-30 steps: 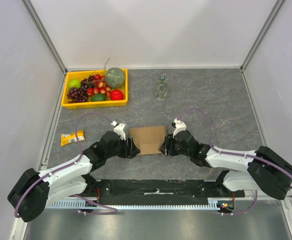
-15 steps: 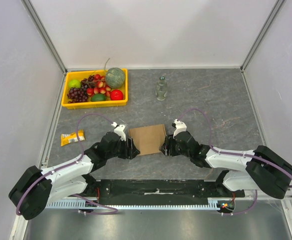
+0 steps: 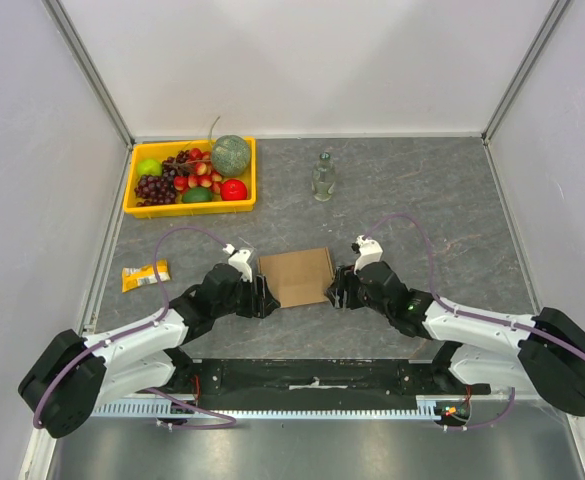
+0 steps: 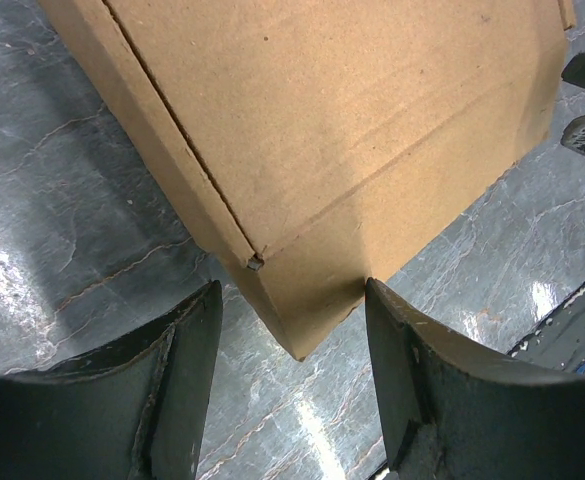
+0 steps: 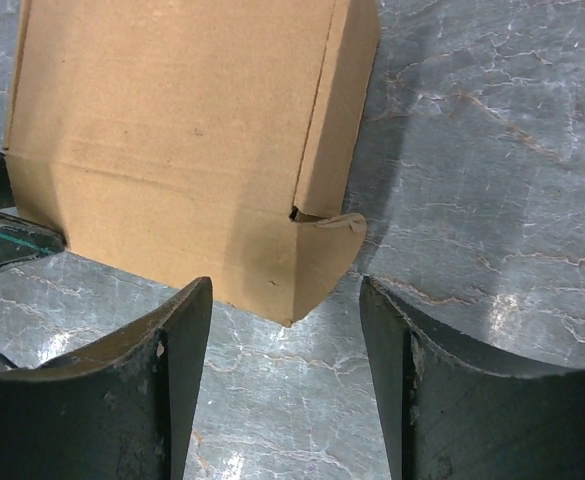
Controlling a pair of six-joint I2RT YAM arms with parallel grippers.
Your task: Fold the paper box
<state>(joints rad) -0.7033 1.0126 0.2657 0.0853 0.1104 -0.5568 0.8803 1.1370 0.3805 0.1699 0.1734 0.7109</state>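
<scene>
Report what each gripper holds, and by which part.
Nothing is held. The left gripper and right gripper both stand open, each with a corner of the box between its jaws, unclamped.

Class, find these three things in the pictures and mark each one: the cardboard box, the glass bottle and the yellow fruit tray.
cardboard box (image 3: 295,277), overhead view, middle of its top face
glass bottle (image 3: 322,180), overhead view, its body
yellow fruit tray (image 3: 162,210), overhead view, its near wall

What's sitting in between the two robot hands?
The paper box lies between the left gripper and the right gripper, clearest in the top view.
</scene>
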